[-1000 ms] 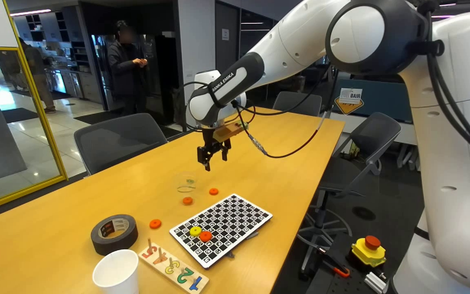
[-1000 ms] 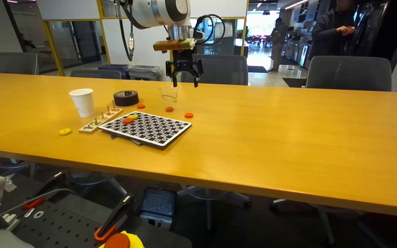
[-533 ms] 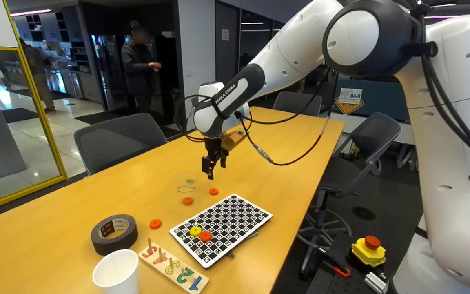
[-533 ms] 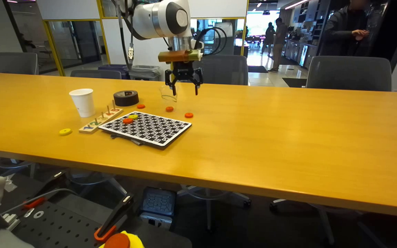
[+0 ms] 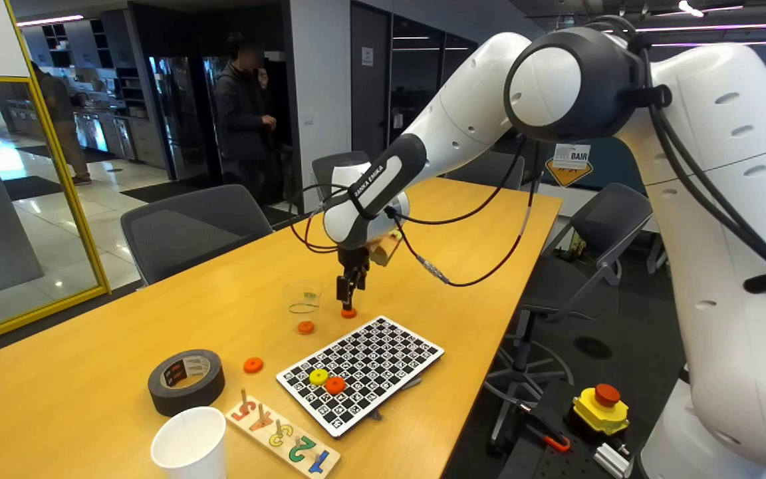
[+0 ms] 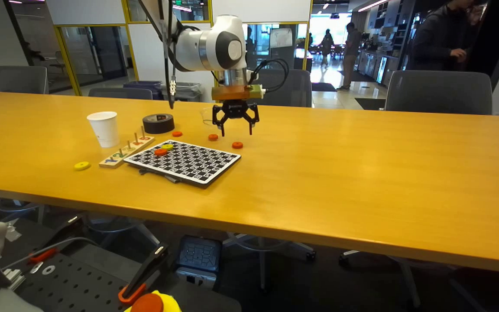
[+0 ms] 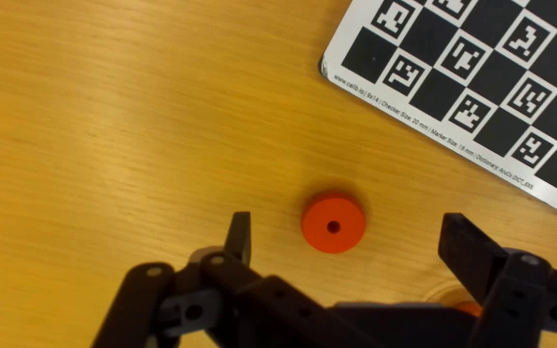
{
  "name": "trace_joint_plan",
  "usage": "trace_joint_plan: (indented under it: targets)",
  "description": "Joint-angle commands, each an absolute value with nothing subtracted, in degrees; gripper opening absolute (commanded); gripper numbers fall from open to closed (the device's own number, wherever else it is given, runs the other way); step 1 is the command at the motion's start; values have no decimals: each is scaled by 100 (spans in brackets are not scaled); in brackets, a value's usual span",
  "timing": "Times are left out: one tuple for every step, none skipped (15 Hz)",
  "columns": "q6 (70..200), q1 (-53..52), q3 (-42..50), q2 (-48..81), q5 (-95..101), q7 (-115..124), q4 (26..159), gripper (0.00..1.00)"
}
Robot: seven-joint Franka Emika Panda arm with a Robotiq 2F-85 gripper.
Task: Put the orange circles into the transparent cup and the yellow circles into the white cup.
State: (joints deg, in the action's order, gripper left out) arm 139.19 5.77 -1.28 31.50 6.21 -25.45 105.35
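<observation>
The gripper points down over the table, its fingers spread wide. An orange disc lies flat on the table, below the fingertips and between them. Seen from the wrist, there is a gap on either side of it, the slightly narrower one toward the finger at the picture's left.

Near that disc is a corner of the board. Also near is a second orange disc, in or just beside the clear cup; which of the two I cannot tell. In the wrist view the gripper hides part of this disc.

On the board, toward the end away from the gripper, a third orange disc and a yellow disc lie side by side. A fourth orange disc is on the table between the board and the tape, which lies flat.

Farther off are the strip with its upright pegs and the white cup, standing upright just beside the tape. Well apart from the fingers, near the strip's end, lies a second yellow disc.

Beyond the table are a chair and a standing person.
</observation>
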Motion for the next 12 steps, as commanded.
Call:
trace_joint_plan:
  targets:
    - [14143, 842, -365, 3465, 434, -2946, 10305, 100]
    - [14147, 888, -416, 3534, 406, -3017, 10256, 100]
    - [14163, 924, -450, 3583, 397, -3061, 10228, 100]
    - [14175, 966, -496, 3615, 379, -3132, 10206, 100]
    - [14169, 981, -525, 3663, 378, -3151, 10158, 100]
    - [14165, 1007, -555, 3690, 379, -3189, 10131, 100]
    - [14150, 1026, -584, 3725, 373, -3211, 10088, 100]
    - [14142, 1040, -606, 3753, 371, -3228, 10057, 100]
    - [14137, 1053, -624, 3771, 367, -3247, 10032, 100]
    - [14133, 1068, -644, 3792, 357, -3270, 10007, 100]
    - [14131, 1076, -656, 3806, 351, -3279, 9989, 100]
    - [14132, 1086, -667, 3817, 344, -3291, 9975, 100]
